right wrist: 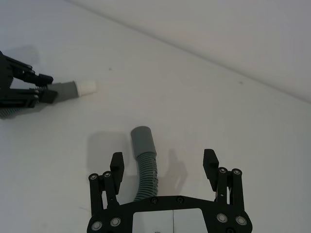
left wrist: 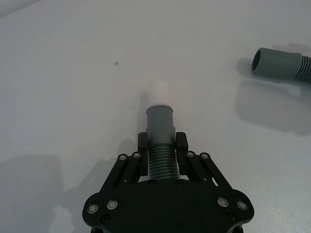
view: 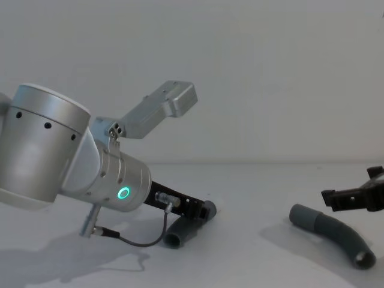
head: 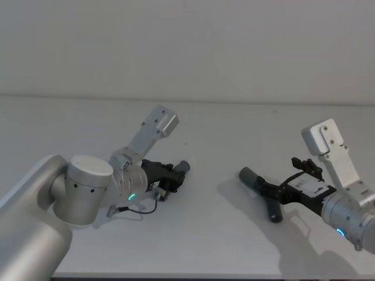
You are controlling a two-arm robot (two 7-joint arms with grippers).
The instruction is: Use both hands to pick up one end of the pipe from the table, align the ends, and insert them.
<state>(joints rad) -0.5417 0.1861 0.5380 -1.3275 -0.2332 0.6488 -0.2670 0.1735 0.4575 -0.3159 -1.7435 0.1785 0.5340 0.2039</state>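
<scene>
Nearest, the left arm (head: pixel 82 187) is coming in from the near left corner. Its thick silver body is lying low and angling forward toward the middle, and a green ring light (view: pixel 123 193) is glowing at the wrist. Opposite, the right arm (head: pixel 351 216) is entering at the near right edge and pointing inward. Ahead of the left wrist, the left gripper (left wrist: pixel 163 141) is clamping its fingers on the ribbed part of the elbow (left wrist: pixel 160 160). The collar (left wrist: pixel 160 119) and white tip (left wrist: pixel 158 91) are sticking out past the fingertips, aiming toward the right side. In the chest view the elbow's plain dark end is hanging down beside the gripper, low at the table (head: pixel 211 246); I cannot tell whether it is touching. On the right, the right gripper (right wrist: pixel 163 160) is hovering just above the bend (right wrist: pixel 148 174) with its fingers spread wide, one on each side of the ribbed stretch and neither touching it. The bend is lying on the table with its plain end nearer the robot and its cuff (right wrist: pixel 142 138) farther out, turned toward the left gripper. The two pieces are sitting well apart, with bare table between the tip and the cuff. Beyond them the table is running back to a plain wall (head: pixel 187 47).
</scene>
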